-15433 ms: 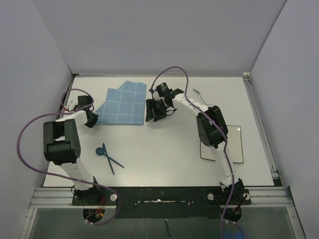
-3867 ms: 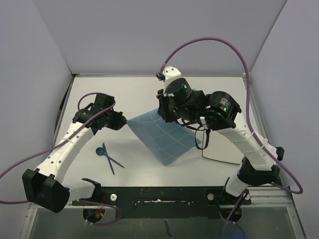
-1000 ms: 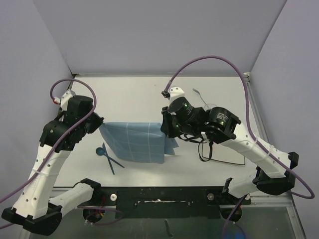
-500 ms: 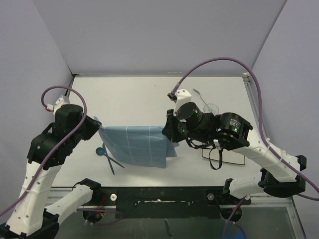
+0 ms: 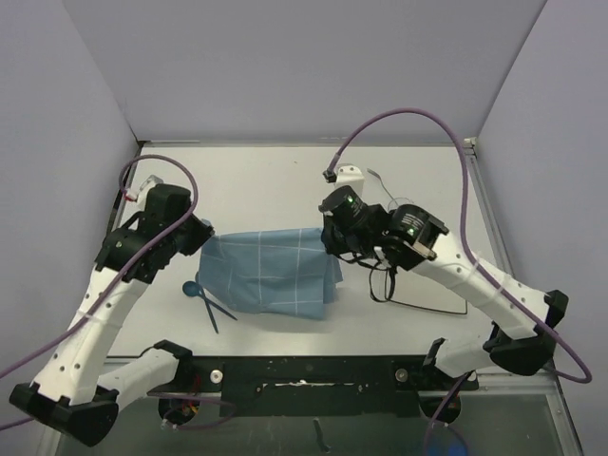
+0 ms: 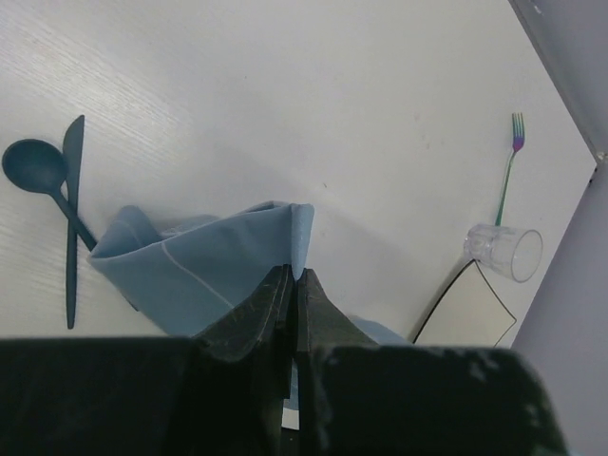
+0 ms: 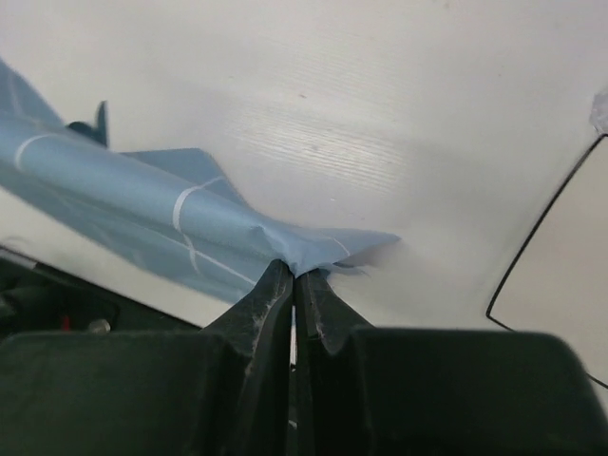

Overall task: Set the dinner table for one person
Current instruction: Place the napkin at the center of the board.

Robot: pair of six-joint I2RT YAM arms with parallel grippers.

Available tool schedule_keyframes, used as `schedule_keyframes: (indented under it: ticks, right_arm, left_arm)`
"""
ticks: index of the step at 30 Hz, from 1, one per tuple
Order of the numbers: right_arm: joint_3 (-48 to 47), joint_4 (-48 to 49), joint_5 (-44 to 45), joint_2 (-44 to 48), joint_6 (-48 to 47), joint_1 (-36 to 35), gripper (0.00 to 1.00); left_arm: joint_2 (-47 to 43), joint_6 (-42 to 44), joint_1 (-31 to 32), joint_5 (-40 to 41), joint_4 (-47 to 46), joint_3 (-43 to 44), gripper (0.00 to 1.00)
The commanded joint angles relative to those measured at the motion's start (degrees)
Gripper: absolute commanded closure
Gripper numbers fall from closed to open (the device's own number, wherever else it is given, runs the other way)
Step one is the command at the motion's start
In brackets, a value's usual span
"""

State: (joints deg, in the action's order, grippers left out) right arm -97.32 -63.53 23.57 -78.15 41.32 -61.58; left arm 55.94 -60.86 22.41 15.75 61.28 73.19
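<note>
A blue cloth mat (image 5: 271, 275) with a white grid hangs slack between my two grippers over the white dinner table (image 5: 256, 185). My left gripper (image 5: 206, 237) is shut on the mat's left corner (image 6: 302, 223). My right gripper (image 5: 334, 249) is shut on its right corner (image 7: 318, 249). The mat's lower part hangs above the tabletop toward the near edge. In the wrist views the cloth (image 6: 209, 271) (image 7: 142, 204) runs straight out from each pair of closed jaws, left gripper (image 6: 295, 275) and right gripper (image 7: 294, 271).
A dark blue spoon (image 5: 193, 288) and knife (image 5: 214, 309) lie just left of the mat. A fork (image 6: 508, 171), an upright clear glass and a white black-rimmed plate (image 5: 423, 294) lie at the right. Grey walls enclose the table; a black rail (image 5: 304, 366) runs along its near edge.
Both grippers have risen and shifted a little to the right. The mat has been lifted off the table.
</note>
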Motion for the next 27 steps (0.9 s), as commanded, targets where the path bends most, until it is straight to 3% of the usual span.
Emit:
schedule_keyframes:
  ticks: [1, 6, 13, 19, 27]
  right_arm:
    - [8.2, 1.4, 1.2, -2.5, -4.7, 11.9, 1.0]
    - [11.7, 9.7, -7.0, -9.2, -9.4, 21.3, 1.0]
    - [1.9, 10.0, -10.4, -18.8, -14.7, 26.9, 1.0]
    - [-6.7, 8.2, -11.2, -22.4, -17.4, 28.9, 1.0]
    - [-30.5, -2.2, -10.2, -27.9, -21.2, 29.2, 1.0]
  left_arm:
    - [5.1, 1.8, -0.9, 6.2, -6.5, -2.3, 1.0]
    - [13.3, 2.7, -1.1, 6.9, -12.8, -2.9, 1.0]
    - [26.2, 4.7, -1.3, 6.2, -17.2, 3.0, 1.0]
    - [28.0, 9.7, -1.8, 6.8, -20.0, 8.5, 1.0]
    - [33.1, 19.8, -4.9, 4.2, -12.3, 36.4, 1.0]
